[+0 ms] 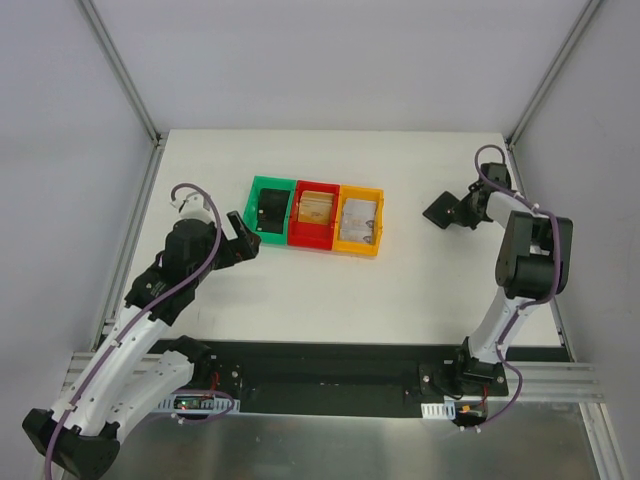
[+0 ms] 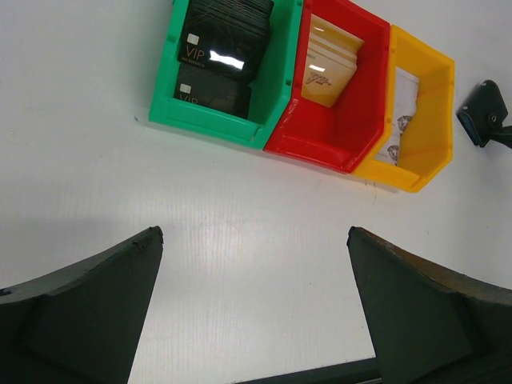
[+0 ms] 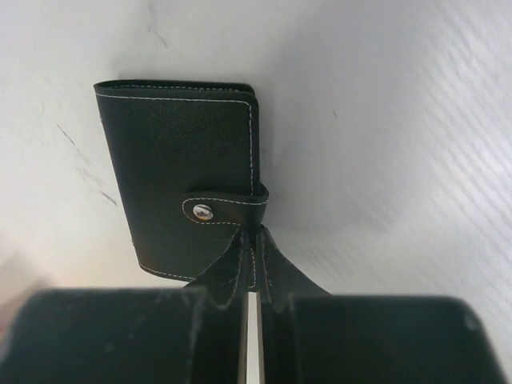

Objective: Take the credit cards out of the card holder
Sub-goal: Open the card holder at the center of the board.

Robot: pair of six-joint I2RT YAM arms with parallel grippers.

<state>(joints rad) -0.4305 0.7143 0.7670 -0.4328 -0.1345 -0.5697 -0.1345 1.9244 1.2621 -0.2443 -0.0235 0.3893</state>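
My right tool (image 3: 251, 246) is pressed together on the long edge of the card holder (image 3: 180, 168), its tips meeting just below the snap tab (image 3: 224, 210). The holder is folded shut with the tab fastened, so nothing inside it shows. It is at the right side of the table (image 3: 400, 120), well apart from the bins. I cannot tell whether it lies flat or is lifted clear.

I judge the step in hand to be getting it open. My pinch is thin and sits toward one corner, so I would move slowly, because a quick swing could let the holder pivot or slip out. The tab has to be peeled off its stud, which calls for the body held firm and the tab's free end pulled. For that I would bring the holder toward the middle, where both arms reach.

Farther off, my left tool (image 2: 254, 234) hangs spread wide over bare table with nothing in it. Beyond it stand the green bin (image 2: 276, 96), the red bin (image 2: 352, 128) and the yellow bin (image 2: 432, 112). Tan credit cards (image 2: 328, 68) lie in the red one.
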